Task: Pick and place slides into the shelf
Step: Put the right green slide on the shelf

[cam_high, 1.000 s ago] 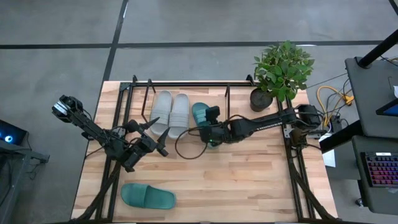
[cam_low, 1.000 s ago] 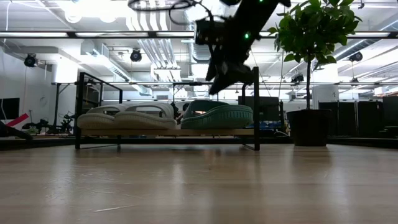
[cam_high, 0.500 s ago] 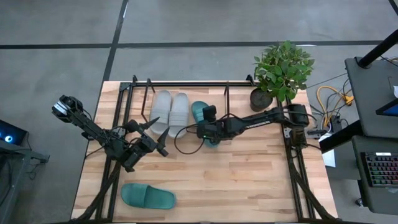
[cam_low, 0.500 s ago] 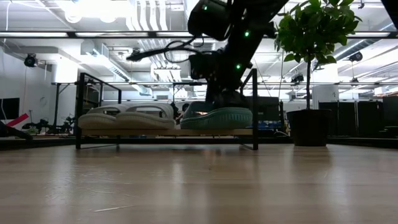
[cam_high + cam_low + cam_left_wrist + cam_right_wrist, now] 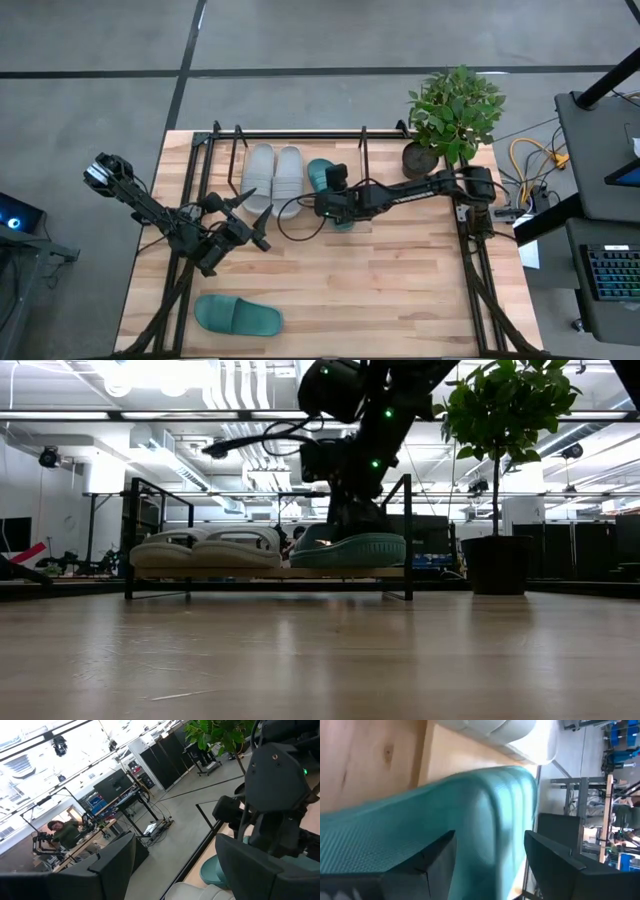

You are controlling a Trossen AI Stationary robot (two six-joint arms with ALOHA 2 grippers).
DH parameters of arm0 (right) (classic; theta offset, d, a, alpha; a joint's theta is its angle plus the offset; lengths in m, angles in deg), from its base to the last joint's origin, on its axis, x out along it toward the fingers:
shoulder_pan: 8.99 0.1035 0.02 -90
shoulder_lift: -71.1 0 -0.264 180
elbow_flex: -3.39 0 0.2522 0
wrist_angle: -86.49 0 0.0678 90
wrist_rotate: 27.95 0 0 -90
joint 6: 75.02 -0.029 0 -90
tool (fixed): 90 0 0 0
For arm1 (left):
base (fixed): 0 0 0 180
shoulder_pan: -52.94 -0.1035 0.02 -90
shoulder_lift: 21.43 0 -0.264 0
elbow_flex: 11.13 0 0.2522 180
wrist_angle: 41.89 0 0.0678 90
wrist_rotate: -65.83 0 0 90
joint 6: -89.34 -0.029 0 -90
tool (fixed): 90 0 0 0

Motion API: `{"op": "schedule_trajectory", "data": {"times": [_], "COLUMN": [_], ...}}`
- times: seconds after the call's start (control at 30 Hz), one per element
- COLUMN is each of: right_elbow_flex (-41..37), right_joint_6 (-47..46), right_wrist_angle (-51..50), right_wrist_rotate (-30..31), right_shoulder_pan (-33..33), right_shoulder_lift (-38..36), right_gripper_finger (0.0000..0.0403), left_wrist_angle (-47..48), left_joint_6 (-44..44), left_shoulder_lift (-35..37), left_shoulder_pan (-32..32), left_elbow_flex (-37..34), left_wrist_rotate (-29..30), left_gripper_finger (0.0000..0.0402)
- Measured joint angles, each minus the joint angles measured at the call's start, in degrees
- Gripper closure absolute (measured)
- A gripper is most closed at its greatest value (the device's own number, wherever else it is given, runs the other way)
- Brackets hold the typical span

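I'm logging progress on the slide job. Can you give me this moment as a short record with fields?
on shelf: two grey slides side by side, one teal slide next to them
off shelf: second teal slide on the table's near left part
right end effector: at the shelved teal slide, fingers either side of its strap; grip cannot be told
left end effector: open, waiting above the table in front of the shelf
nearby: potted plant by the shelf's right end
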Motion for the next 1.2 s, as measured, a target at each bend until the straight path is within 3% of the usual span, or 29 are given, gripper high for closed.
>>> {"op": "schedule_trajectory", "data": {"times": [0.63, 0.8, 1.03, 1.2], "right_elbow_flex": [1.0, 0.9, 0.9, 0.9], "right_joint_6": [0.5, 1.5, 1.0, -0.5], "right_wrist_angle": [0.7, 0.6, 0.4, 0.5], "right_wrist_rotate": [2.7, 2.5, 2.5, 5.7], "right_shoulder_pan": [-2.7, -2.7, -2.7, -2.7], "right_shoulder_lift": [-0.1, -0.1, -0.1, -0.1], "right_gripper_finger": [0.0191, 0.0248, 0.0378, 0.0390], "left_wrist_angle": [0.0, 0.0, 0.0, 0.0], "left_joint_6": [0.0, 0.0, 0.0, 0.0], "left_shoulder_lift": [0.0, 0.0, 0.0, 0.0], "left_shoulder_pan": [0.0, 0.0, 0.0, 0.0], "left_elbow_flex": [0.0, 0.0, 0.0, 0.0], "left_wrist_rotate": [-0.2, -0.2, -0.2, -0.1], "left_gripper_finger": [0.0143, 0.0143, 0.0143, 0.0143]}}
